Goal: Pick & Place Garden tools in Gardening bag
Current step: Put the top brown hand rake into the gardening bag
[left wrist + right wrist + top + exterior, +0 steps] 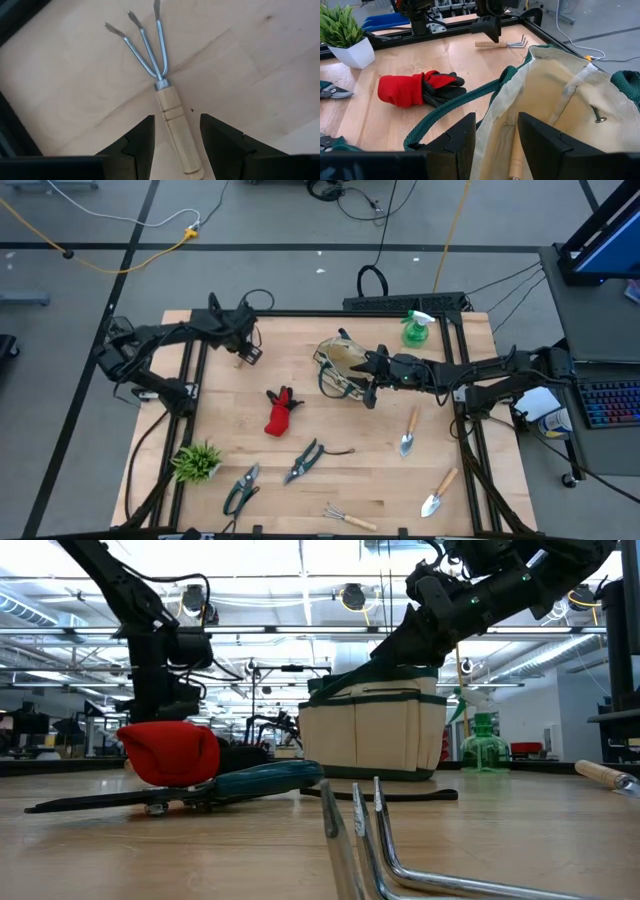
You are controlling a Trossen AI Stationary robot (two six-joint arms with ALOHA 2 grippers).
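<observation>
The cream gardening bag point(338, 360) with green trim stands upright at the table's far middle, and also shows in the low view point(372, 735). My right gripper point(496, 117) is open over the bag's right rim point(506, 80), one finger on each side of it. A wooden handle point(515, 160) lies inside the bag below the fingers. My left gripper point(177, 120) is open at the far left, pointing down. Its fingers stand on either side of the wooden handle point(175, 125) of a three-pronged hand rake point(147, 50) that lies flat on the table; a gap shows on both sides. My right gripper stands over the bag's rim point(492, 92) from above and from the table's right. I cannot tell whether its fingers touch the cloth.
On the table lie a red glove point(282, 412), two pruning shears point(305, 460) point(240, 488), a second hand rake point(350, 518) and two trowels point(410, 435) point(438, 492). A green spray bottle point(418, 328) stands at the far right. A potted plant tuft point(197, 462) stands near left.
</observation>
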